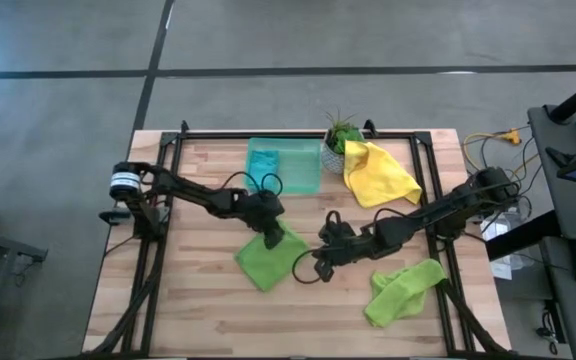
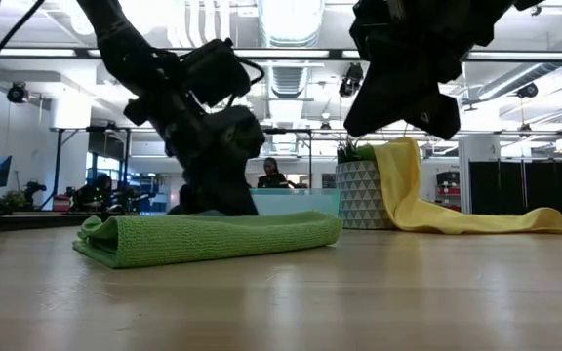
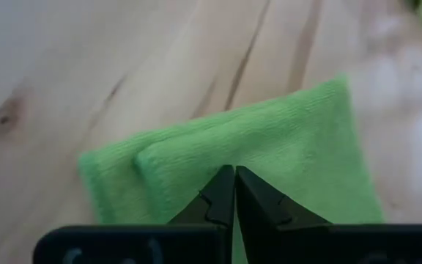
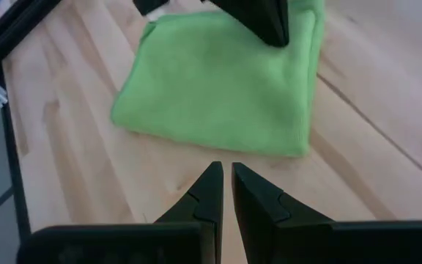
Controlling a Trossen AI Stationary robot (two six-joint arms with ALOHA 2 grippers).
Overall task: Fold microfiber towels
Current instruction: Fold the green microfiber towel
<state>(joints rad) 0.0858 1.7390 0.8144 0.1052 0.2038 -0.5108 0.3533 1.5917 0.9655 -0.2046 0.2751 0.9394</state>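
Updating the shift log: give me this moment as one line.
left gripper shut on folded green towel | right gripper shut, empty, beside it | yellow towel on planter | second green towel crumpled

green tray (image 1: 286,166), potted plant (image 1: 339,140), wooden table (image 1: 198,300)

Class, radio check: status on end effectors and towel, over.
Left end effector shut, down on folded green towel. Right end effector shut, empty, beside it. Nothing in the way.

Both dark arms reach in toward the middle from opposite sides. The left tool (image 1: 286,237) is down low with its fingers pressed together. The right tool (image 1: 320,262) hovers just beside it, fingers closed too.
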